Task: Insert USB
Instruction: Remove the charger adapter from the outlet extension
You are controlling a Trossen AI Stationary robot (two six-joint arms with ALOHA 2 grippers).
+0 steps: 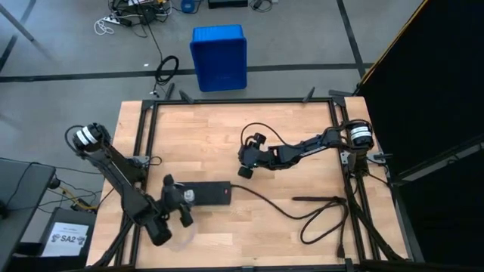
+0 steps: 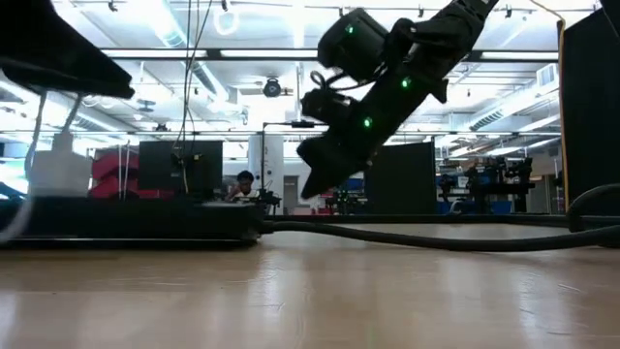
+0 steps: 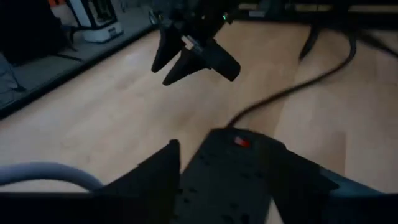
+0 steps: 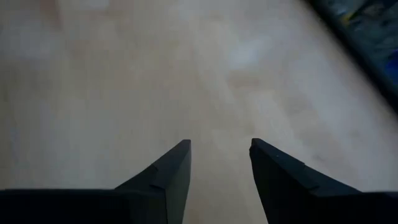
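Note:
A black power strip (image 1: 212, 193) with a red switch (image 3: 241, 142) lies on the wooden table, near its left side. My left gripper (image 1: 185, 202) hovers open over the strip's left end, its fingers (image 3: 155, 177) well above it. A thin whitish-grey cable, the USB (image 3: 43, 173), curves along the table beside that gripper; its white plug shows at the strip's left end. My right gripper (image 1: 244, 160) hangs open above the middle of the table, with bare wood between its fingers (image 4: 168, 177). It also shows in the left wrist view (image 3: 186, 59) and the low view (image 2: 315, 179).
The strip's thick black cord (image 1: 302, 215) runs right and loops near the table's right edge. A white cube (image 2: 58, 167) stands on the strip's left end. A blue bin (image 1: 218, 57) stands on the floor beyond the far edge. Bare wood (image 1: 227, 128) lies between the arms.

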